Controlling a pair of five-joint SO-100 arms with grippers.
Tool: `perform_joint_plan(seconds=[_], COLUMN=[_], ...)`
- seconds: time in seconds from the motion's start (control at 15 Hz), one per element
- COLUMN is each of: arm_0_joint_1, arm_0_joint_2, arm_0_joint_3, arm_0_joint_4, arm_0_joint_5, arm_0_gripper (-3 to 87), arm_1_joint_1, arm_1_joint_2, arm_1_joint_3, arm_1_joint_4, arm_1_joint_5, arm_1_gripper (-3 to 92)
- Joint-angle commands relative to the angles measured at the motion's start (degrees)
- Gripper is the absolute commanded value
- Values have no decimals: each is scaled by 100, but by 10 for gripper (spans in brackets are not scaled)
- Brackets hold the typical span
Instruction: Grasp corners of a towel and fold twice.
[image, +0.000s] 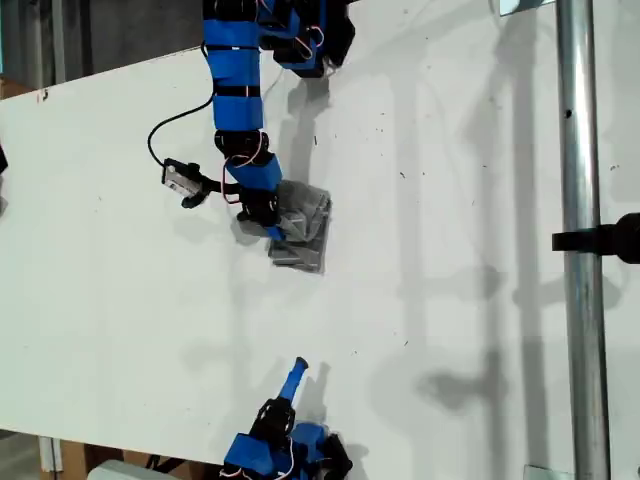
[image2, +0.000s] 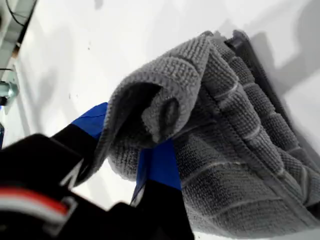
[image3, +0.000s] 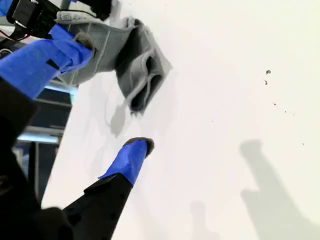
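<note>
My first gripper (image2: 150, 165) had its jaws clamped on the towel (image: 303, 232), bunched mid-table; my second gripper (image3: 107, 100) sat spread wide, gripping nothing, well apart, the towel straight ahead; so the first arm was nearer.

A robotics lab bench, by the look of it.

A plain white table (image: 450, 250) is filling nearly the whole exterior view, with 2 blue-taped arms (image: 240, 110) sitting at its opposite edges, their servo wires looping out in the open. A small camera module (image: 182, 180) is sticking out from the far arm on a black bracket. A bare metal pole (image: 582, 240) is running down the exterior view's right, carrying a black clamp (image: 605, 238).
</note>
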Motion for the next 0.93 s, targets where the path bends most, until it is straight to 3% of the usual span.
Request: perform_joint_plan(seconds=[0.0,0.07,0.2,0.4,0.47,0.53,0.67,0.8,0.87], arm_0_joint_1=[62,62,62,62,62,62,-123,-290,-281], arm_0_joint_2=[26,26,44,176,396,809,2628,3322,3322], arm_0_joint_3=[-26,-26,-9,123,316,721,2145,3103,3401], arm_0_joint_4=[-88,-88,-97,-325,-606,-1037,-1758,-2004,-2039], arm_0_joint_5=[-18,-18,-9,132,220,246,-88,-272,-633], arm_0_gripper=[315,313,311,277,253,233,169,139,139], arm_1_joint_1=[79,79,316,659,782,870,642,431,299], arm_1_joint_2=[53,308,1784,4087,4869,5502,7093,9193,9000], arm_1_joint_3=[0,211,1679,1916,2092,2426,3445,4447,4702], arm_1_joint_4=[-360,-580,-2329,-475,492,1740,3419,5212,5203], arm_1_joint_5=[53,44,-53,-457,-369,-26,510,1002,993], arm_1_gripper=[215,295,148,138,113,90,-2,-2,-2])
